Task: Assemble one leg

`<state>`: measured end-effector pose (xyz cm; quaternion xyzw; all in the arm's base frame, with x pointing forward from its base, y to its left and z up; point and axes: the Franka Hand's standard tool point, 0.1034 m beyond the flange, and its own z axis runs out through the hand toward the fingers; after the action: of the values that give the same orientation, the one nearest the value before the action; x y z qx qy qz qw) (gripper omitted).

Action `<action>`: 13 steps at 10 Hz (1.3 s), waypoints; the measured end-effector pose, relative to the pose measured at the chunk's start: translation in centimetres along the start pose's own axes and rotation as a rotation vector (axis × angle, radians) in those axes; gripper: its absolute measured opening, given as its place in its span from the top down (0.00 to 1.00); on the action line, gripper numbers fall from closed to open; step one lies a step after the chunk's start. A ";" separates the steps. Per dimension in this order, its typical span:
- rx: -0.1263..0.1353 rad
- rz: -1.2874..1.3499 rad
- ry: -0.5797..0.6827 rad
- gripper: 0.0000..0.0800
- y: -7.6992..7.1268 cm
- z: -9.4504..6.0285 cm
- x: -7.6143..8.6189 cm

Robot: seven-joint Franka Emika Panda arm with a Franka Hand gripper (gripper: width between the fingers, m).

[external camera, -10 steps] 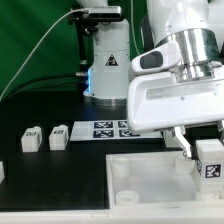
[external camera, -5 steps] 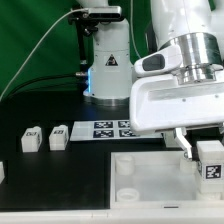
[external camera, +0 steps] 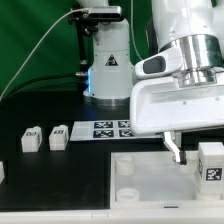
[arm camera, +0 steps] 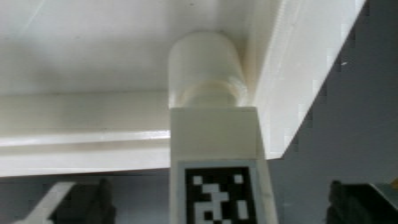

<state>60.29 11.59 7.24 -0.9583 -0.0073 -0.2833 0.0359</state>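
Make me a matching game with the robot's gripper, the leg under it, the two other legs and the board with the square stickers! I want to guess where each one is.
Things:
1. gripper
2. leg under the gripper
3. two spare legs
4. marker board

Places or states:
A. side by side on the black table, toward the exterior view's left
B. open, not touching the leg
C. flat on the table, beside the spare legs
D. upright at a corner of the white square part

Pairs: 1-B, 2-D, 3-A, 4-C.

Smooth white plastic leg (external camera: 210,158), slightly glossy white plastic square part (external camera: 150,180), matt black table (external camera: 50,175)
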 end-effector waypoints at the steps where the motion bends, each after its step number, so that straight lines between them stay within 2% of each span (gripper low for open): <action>1: 0.000 0.000 0.000 0.20 0.0 0.0 0.0; 7: 0.005 0.003 -0.027 0.19 0.0 0.1 -0.1; 8: 0.017 0.010 -0.069 0.19 -0.1 -0.2 1.0; 10: 0.047 0.033 -0.198 0.19 -0.3 -0.1 2.6; 11: 0.071 0.049 -0.326 0.19 -0.6 0.0 2.9; 13: 0.083 0.041 -0.546 0.19 0.1 -0.2 3.7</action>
<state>63.31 11.43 9.39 -0.9968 -0.0089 -0.0131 0.0778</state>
